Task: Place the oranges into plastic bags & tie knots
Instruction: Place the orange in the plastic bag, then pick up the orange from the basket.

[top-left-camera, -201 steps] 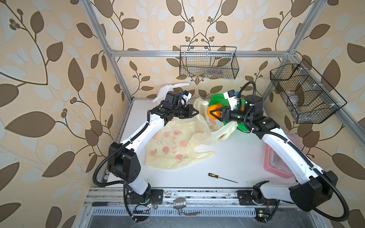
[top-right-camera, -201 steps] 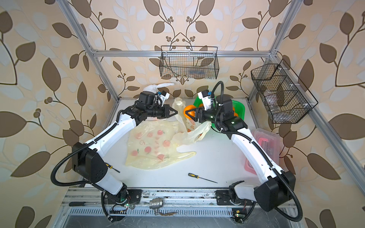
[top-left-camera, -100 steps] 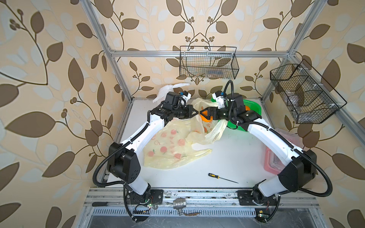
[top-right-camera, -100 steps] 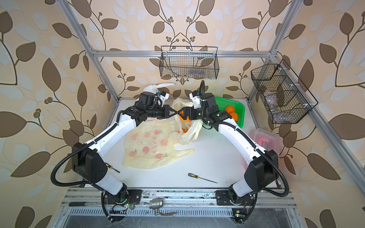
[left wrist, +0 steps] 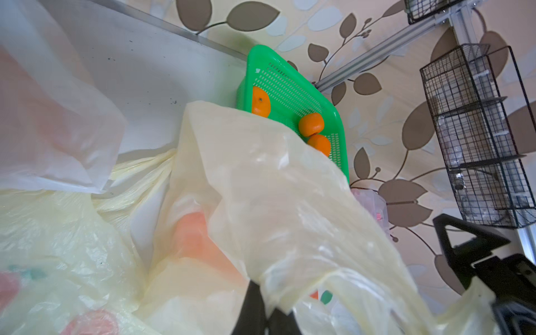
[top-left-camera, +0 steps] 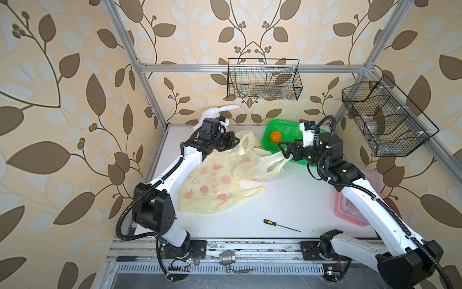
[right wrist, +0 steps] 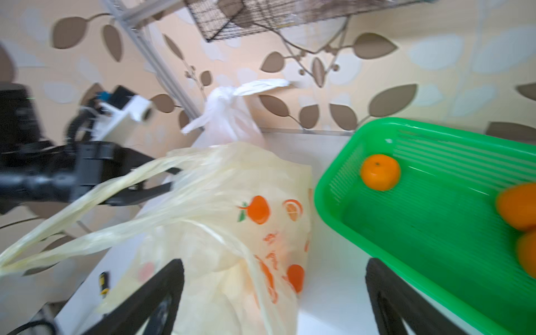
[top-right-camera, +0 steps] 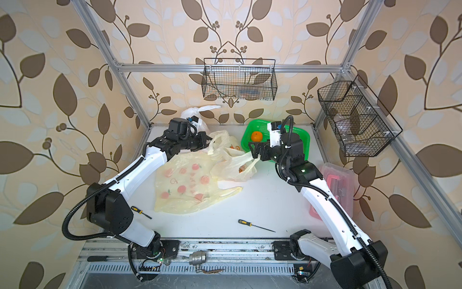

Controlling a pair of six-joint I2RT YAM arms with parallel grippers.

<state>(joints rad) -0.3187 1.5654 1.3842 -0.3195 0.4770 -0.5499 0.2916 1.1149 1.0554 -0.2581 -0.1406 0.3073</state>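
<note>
Step in hand, as I judge it: fetching another orange from the green basket (top-left-camera: 287, 125) for the raised yellow bag (top-left-camera: 260, 165).

- Left gripper (top-left-camera: 236, 143): jaws together, clamped on the bag's handle at the far side and holding the mouth up. The plastic drapes over them in the left wrist view.
- Right gripper (top-left-camera: 283, 150): jaws wide apart and empty, at the basket's near rim, just beside the bag's other handle.
- Oranges: one (top-left-camera: 275, 136) lies in the basket's left end, close in front of the right jaws. Two more (left wrist: 311, 124) sit touching each other further along. An orange shape shows through the raised bag; I cannot tell whether it is fruit or print.
- Flat yellow bag (top-left-camera: 210, 187): spread on the tabletop (top-left-camera: 287, 200), empty by the look of it.
- White bag (top-left-camera: 212, 113): knotted, at the back.

Advice: come down over the near orange with the jaws straddling its widest part. Stay clear of the basket wall. Hold your left arm high so the mouth stays wide. Mind the loose handle beside the right jaws; it could snag.
</note>
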